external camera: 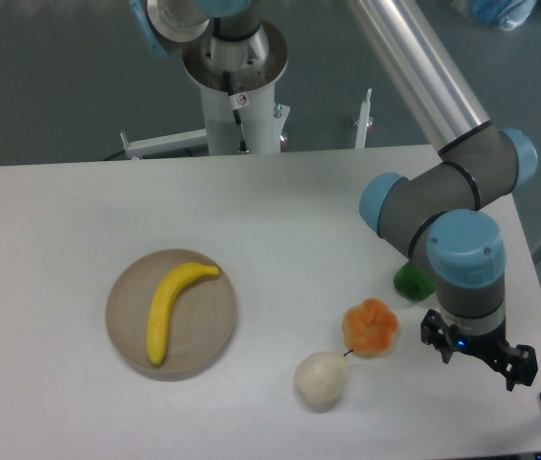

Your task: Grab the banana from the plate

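The bright yellow banana point(170, 306) lies curved on the round beige plate point(208, 340) at the left of the white table. My gripper point(478, 357) hangs below the blue wrist joint at the table's front right, far to the right of the plate and apart from the banana. Its black mount and fingers show from this angle. The fingers are spread open under the wrist. Nothing shows in it.
An orange fruit point(371, 326) and a pale cream round fruit point(321, 377) sit just left of the gripper. A green object point(410, 281) is partly hidden behind the forearm. The robot's base column point(236, 91) stands at the back. The table's right edge is close to the gripper.
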Controlling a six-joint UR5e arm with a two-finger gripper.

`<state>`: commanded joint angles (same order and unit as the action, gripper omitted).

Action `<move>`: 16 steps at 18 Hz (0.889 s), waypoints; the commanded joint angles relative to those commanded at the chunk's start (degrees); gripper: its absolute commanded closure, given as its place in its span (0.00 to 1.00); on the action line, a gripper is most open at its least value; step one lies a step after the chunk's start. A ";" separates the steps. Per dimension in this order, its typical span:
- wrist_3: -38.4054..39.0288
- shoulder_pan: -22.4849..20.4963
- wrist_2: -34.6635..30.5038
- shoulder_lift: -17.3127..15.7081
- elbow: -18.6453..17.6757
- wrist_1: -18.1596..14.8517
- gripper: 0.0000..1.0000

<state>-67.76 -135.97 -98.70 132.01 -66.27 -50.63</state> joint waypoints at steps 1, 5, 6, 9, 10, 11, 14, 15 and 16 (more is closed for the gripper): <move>0.09 0.00 0.00 0.17 0.26 0.00 0.00; 0.18 0.00 0.09 -0.26 0.35 0.00 0.00; 0.18 0.00 0.09 -0.26 0.35 0.00 0.00; 0.26 0.00 0.35 -0.70 -0.26 -0.09 0.00; 0.52 0.26 0.18 -1.14 -0.52 -0.09 0.00; 1.83 0.61 0.35 -1.67 -0.53 -0.09 0.00; 9.38 2.80 0.27 -2.90 -0.79 -1.14 0.00; 10.62 3.16 0.18 -3.86 -1.75 -2.10 0.00; 10.81 3.34 0.18 -5.00 -2.80 -2.98 0.00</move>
<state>-56.96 -132.63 -98.53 127.01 -69.07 -53.60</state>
